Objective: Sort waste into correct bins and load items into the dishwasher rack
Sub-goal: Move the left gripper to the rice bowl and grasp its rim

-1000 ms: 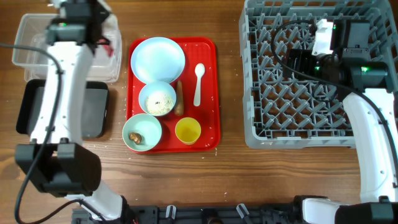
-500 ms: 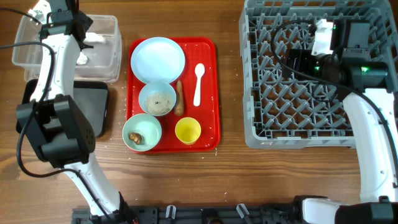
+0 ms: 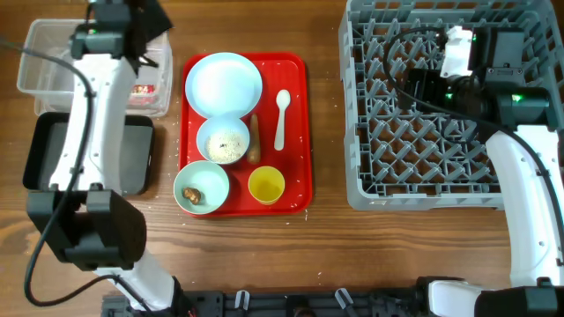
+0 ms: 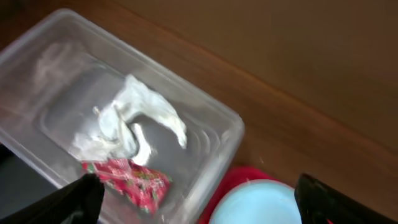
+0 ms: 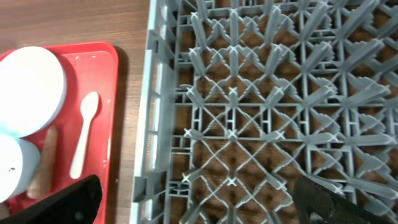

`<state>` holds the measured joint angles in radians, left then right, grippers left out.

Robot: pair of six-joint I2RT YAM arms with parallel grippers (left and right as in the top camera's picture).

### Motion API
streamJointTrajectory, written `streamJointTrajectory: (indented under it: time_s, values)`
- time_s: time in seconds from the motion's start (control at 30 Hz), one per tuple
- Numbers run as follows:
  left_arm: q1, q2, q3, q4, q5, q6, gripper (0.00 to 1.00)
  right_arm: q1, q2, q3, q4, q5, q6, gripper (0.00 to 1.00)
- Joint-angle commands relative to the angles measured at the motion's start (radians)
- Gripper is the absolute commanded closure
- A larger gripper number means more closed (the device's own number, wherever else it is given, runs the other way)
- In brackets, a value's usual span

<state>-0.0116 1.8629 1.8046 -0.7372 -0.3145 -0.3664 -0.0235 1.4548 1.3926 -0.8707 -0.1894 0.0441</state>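
Clear tub (image 4: 68,87) holds wrapper (image 4: 127,182) beside its wall, left claw (image 4: 198,190) spread above.

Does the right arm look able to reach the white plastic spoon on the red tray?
Probably yes. The white plastic spoon lies uncovered on the flat red tray, and the right tool hangs open above the grey plastic rack beside it, so nothing seems to block the way.

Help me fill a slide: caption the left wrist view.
Open left gripper over a clear tub holding crumpled tissue and a red wrapper, plate edge at lower right.
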Motion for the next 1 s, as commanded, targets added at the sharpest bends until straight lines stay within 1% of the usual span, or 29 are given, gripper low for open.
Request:
streamJointTrajectory:
  time_s: [0.0,0.13,0.2,0.57,0.63,0.73,0.9,0.97]
  values:
    - [-0.091,-0.026,0.009,-0.105,0.08,0.03,0.0,-0.004,0.01,0.022,0.01,-0.048,0.011,0.0]
    - [-0.18,-0.026,0.009,-0.214,0.182,0.03,0.0,-0.004,0.01,0.022,0.012,-0.048,0.011,0.0]
    - [-0.22,-0.026,0.009,-0.262,0.209,0.029,0.0,-0.004,0.01,0.022,0.014,-0.048,0.011,0.0]
    - [-0.378,-0.026,0.009,-0.425,0.221,0.018,0.0,-0.004,0.01,0.022,0.007,-0.048,0.011,0.0]
    - [-0.383,-0.026,0.009,-0.447,0.232,0.01,0.0,-0.004,0.01,0.022,0.006,-0.048,0.011,0.0]
    - [-0.383,-0.024,0.008,-0.464,0.262,-0.034,0.0,-0.004,0.01,0.022,0.006,-0.048,0.011,0.0]
    - [-0.384,-0.024,0.008,-0.454,0.273,-0.029,0.0,-0.004,0.01,0.022,0.005,-0.048,0.011,0.0]
    - [-0.384,-0.023,0.007,-0.446,0.288,0.016,0.0,-0.004,0.01,0.022,0.005,-0.048,0.011,0.0]
